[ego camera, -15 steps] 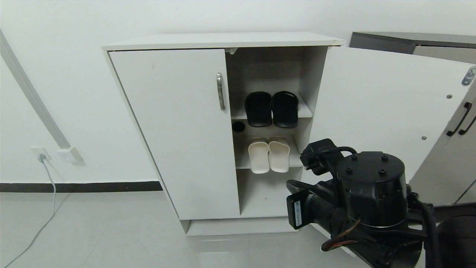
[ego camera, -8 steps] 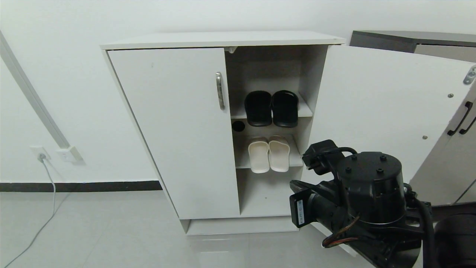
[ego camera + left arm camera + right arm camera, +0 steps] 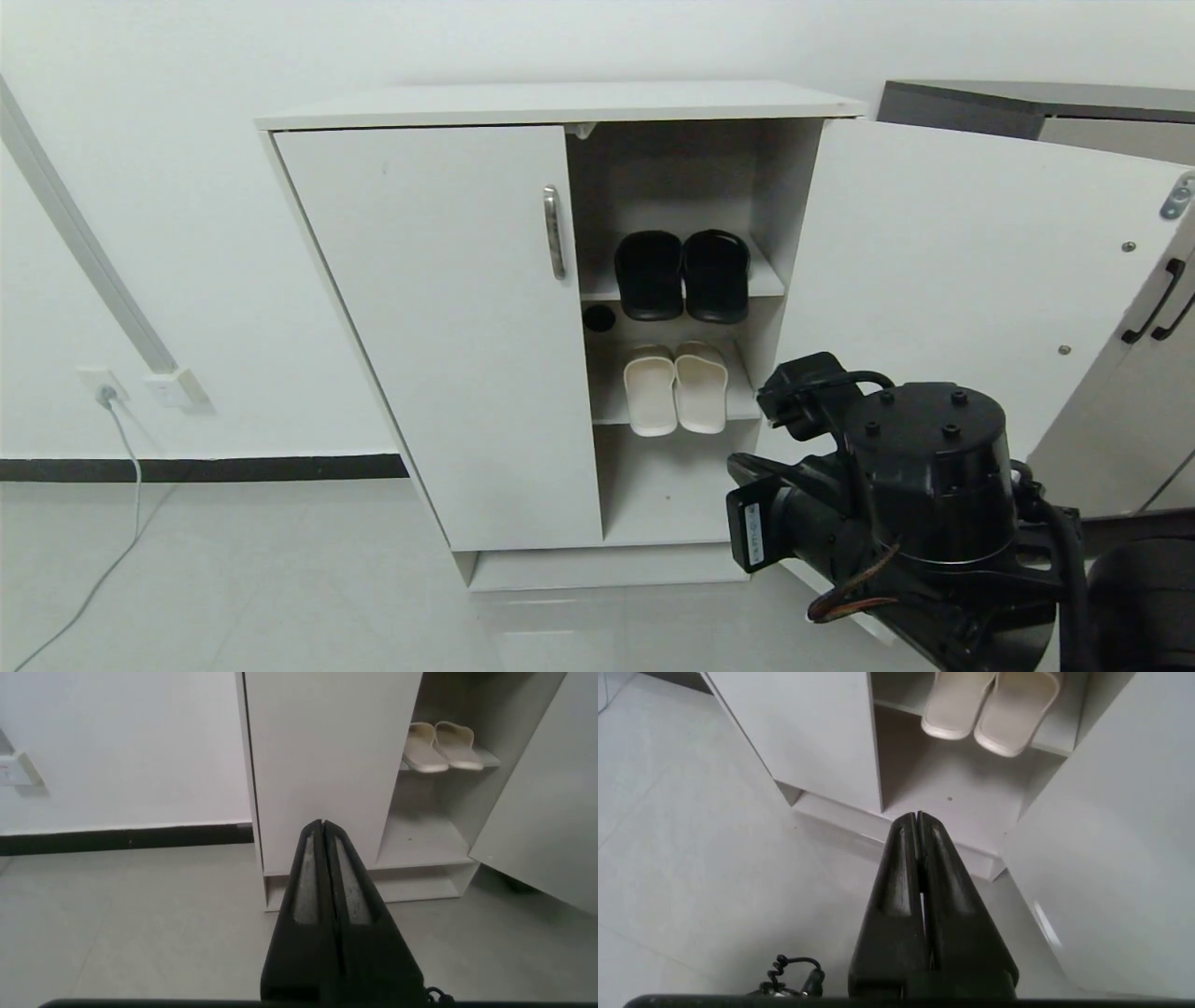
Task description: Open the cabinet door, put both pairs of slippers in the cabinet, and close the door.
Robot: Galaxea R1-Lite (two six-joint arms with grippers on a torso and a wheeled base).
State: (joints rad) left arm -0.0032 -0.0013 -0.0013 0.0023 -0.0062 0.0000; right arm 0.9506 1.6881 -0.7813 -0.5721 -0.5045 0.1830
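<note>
The white cabinet point(image 3: 551, 98) stands against the wall, its left door point(image 3: 439, 327) closed and its right door point(image 3: 971, 271) swung wide open. A black pair of slippers point(image 3: 681, 273) sits on the upper shelf. Below it, a white pair of slippers point(image 3: 675, 387) rests on the middle shelf, toes inward. My right arm point(image 3: 896, 504) hangs low in front of the open door. My right gripper point(image 3: 918, 826) is shut and holds nothing, above the cabinet's bottom shelf point(image 3: 952, 793). My left gripper point(image 3: 320, 831) is shut too, facing the closed door point(image 3: 327, 756), with the white slippers point(image 3: 447, 747) beyond.
A grey cabinet point(image 3: 1120, 112) with black handles point(image 3: 1158, 299) stands right behind the open door. A wall socket point(image 3: 103, 387) with a trailing cable is low on the left wall. Bare tiled floor point(image 3: 280, 579) lies in front.
The head camera has wobbled a little. My right arm has edged slightly to the right. Doors and slippers have stayed put.
</note>
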